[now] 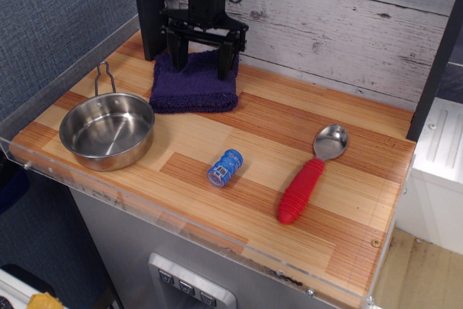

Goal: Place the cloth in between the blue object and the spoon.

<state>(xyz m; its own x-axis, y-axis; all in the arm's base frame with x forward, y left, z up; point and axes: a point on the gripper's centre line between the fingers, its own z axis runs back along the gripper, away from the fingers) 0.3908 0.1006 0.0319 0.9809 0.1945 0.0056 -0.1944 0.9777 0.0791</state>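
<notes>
The cloth [194, 86], a folded dark purple knitted towel, lies at the back left of the wooden counter. My black gripper [200, 68] is open and points down over the cloth's back half, its fingertips [225, 70] at or just above the fabric. The blue object [224, 168], a small blue cylinder with a pale label, lies on its side near the front middle. The spoon [311, 174], with a shiny bowl and ribbed red handle, lies to its right.
A round steel pan [107, 130] with a wire handle sits at the front left. A black post [150, 5] stands behind the cloth against the white plank wall. A clear acrylic rim [181, 223] edges the counter's front.
</notes>
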